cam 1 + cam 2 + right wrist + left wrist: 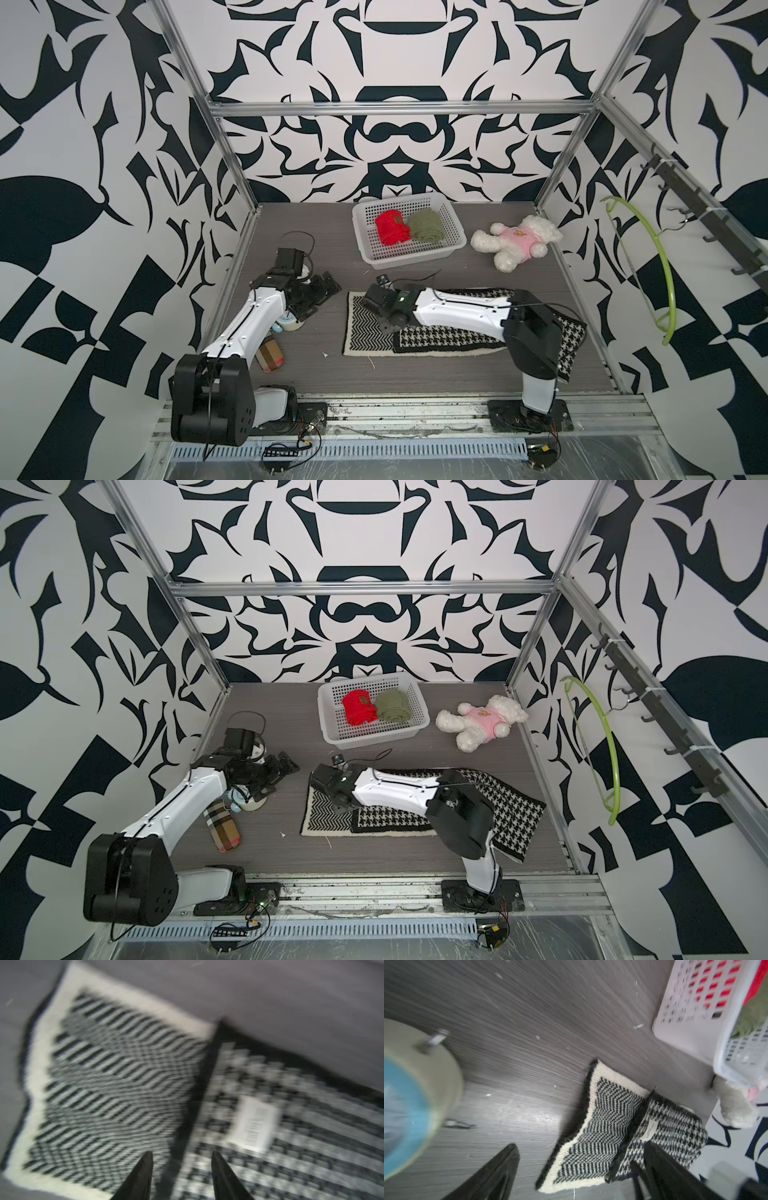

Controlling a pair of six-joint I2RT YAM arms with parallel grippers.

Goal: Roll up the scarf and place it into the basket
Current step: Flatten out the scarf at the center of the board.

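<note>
Right tool (181, 1153) above scarf (440, 337), lengthwise side-to-side

At the back of the table (316, 374) sits the basket (415, 250), holding a rolled scarf (392, 227) with a second roll (426, 225) just to its right. A bear (515, 241) lies just right of the basket. In front of them the scarf (449, 338) lies flat, one layer over another, partly beneath the right arm (457, 311). Near the left edge, a clock lies behind a plaid item.
</note>
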